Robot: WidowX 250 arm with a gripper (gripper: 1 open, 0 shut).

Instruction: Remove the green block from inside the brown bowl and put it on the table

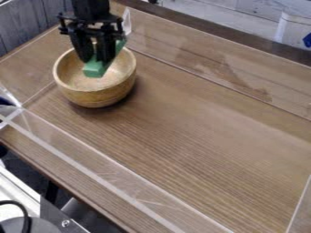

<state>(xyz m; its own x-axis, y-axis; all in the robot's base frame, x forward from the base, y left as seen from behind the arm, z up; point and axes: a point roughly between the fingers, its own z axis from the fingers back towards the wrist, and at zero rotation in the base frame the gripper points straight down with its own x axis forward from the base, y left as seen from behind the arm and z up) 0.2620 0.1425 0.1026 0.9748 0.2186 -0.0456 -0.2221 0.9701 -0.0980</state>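
The brown bowl (pixel 95 84) stands on the table (pixel 195 127) at the upper left. Just above its far rim hangs my black gripper (pixel 96 64), pointing straight down and shut on the green block (pixel 94 66). The block's lower end shows bright green between the fingertips (pixel 108 58), clear of the bowl's pale floor. The block's middle is hidden between the fingers, and its upper end shows green to the right of them.
Low clear plastic walls (pixel 73 150) run along the table's edges. A long stretch of bare wood-grain tabletop lies to the right of and in front of the bowl. A pale object (pixel 295 32) sits beyond the far right wall.
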